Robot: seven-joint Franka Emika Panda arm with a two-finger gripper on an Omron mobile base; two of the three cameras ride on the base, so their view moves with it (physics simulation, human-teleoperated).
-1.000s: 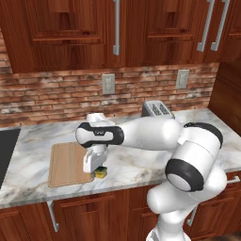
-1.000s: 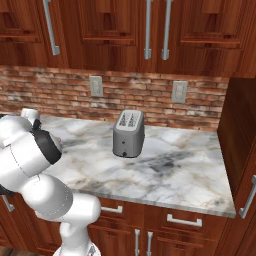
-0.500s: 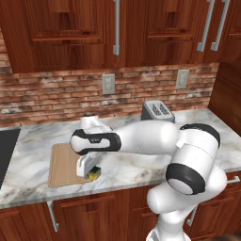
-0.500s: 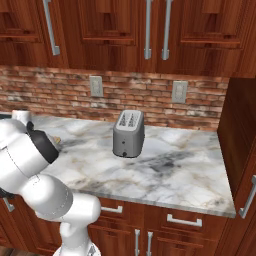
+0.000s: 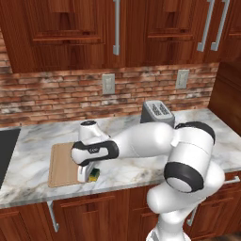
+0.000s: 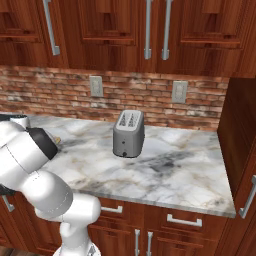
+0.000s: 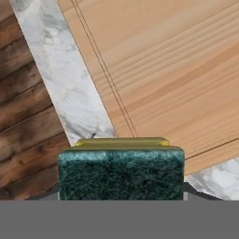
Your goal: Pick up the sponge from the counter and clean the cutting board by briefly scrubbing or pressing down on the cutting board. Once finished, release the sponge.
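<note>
One cutting board [image 5: 63, 164] lies left on the counter [image 5: 33, 141], near its front edge. Just beside the board's right front corner, I hold the sponge [image 5: 94, 175] between my jaws, closed on its sides. Next, carry it left over the wood, then press flat.

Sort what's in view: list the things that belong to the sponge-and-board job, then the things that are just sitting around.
Belongs to the job:
- sponge, at the gripper
- cutting board
- counter

Just sitting around:
- toaster, on the counter to the right of the board
- wall outlets
- upper cabinets
- black cooktop edge at far left
</note>
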